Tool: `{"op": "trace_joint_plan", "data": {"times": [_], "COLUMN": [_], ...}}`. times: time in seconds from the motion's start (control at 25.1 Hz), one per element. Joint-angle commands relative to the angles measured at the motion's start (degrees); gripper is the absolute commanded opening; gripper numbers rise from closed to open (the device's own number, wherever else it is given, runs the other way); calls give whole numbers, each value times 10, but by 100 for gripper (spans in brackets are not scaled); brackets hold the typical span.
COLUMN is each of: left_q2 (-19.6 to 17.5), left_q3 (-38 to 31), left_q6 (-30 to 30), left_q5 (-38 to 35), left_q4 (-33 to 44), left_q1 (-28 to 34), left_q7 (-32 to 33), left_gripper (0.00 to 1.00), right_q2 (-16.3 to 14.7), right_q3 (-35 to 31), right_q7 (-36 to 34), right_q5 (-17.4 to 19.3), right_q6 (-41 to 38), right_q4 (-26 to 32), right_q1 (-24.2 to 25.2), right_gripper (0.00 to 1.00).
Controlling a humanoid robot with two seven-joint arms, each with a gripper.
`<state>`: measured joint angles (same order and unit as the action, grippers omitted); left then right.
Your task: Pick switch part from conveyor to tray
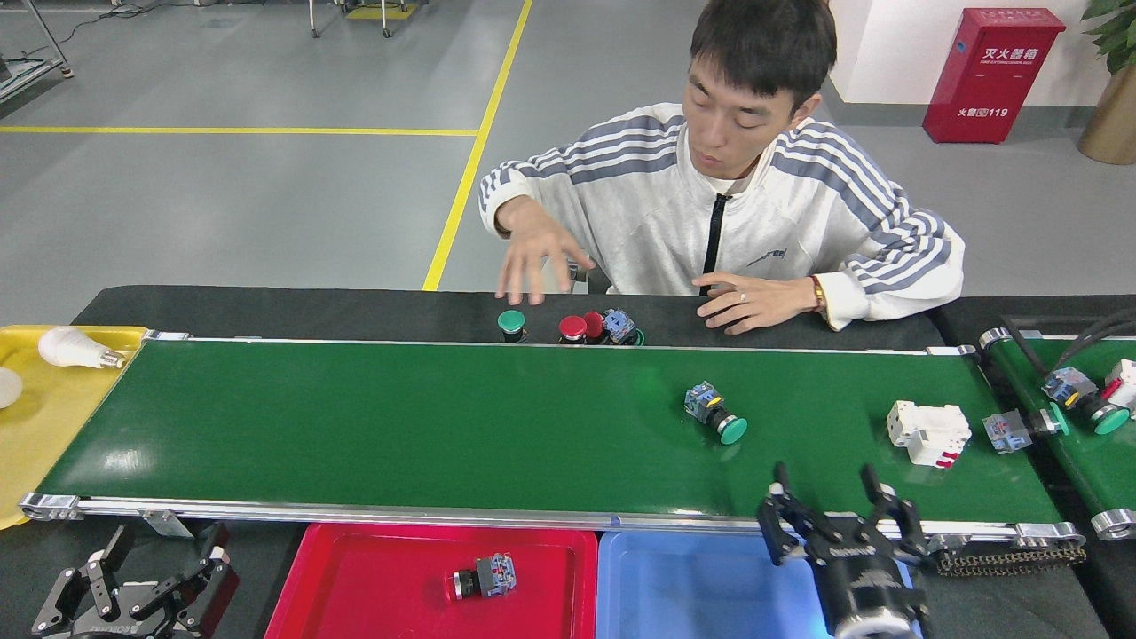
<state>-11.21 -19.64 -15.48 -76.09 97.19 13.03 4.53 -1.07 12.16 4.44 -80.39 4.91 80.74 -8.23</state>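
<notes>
On the long dark-green conveyor (399, 426) a switch part with a green button head (715, 414) lies right of centre. A white breaker block (928, 432) and a small blue-grey switch part (1006, 431) sit near the belt's right end. My right gripper (825, 488) stands open and empty over the belt's near rail, below and right of the green-headed switch. The red tray (355, 577) holds one black and blue switch part (484, 575). The blue tray (701, 586) lies beside it. My left gripper (155, 541) rests open at the bottom left, off the belt.
A person sits behind the belt, one hand (532, 262) hovering over green and red push buttons (568, 327) on the black table. A yellow tray (35, 417) with bulbs is at the left. A narrower green belt (1087, 444) with more switches is at the right.
</notes>
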Motion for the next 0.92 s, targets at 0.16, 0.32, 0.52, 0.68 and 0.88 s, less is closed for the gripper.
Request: {"op": "trace_joint_plan", "data": {"times": [0.16,0.32,0.52,0.68,0.88], "left_q2": [-7,-7,-7,-6,-7], "left_q3": [2,2,6,18,19], "left_q6": [-4,-5,-6,-6,-6], "left_q5": [-4,-4,-3,-4,-3], "left_q4": [5,5,1,2,2], "left_q1": [-7,-10,-19,-20,-20], "left_q7": [-2,-1,-1,-1,-1], "left_gripper": [100,100,100,100,100], "right_q2": [9,45,74,75,71], "right_q3": [52,65,77,82,84], "right_q7": [8,7,7,7,4], "right_q5": [13,15,17,21,35], "right_q6": [-6,-6,-25,-59,-61], "right_q4": [-88,-162,-274,-306,-282], "right_q1": [-84,-142,-213,-224,-215], "right_gripper": [100,100,70,15,1]}}
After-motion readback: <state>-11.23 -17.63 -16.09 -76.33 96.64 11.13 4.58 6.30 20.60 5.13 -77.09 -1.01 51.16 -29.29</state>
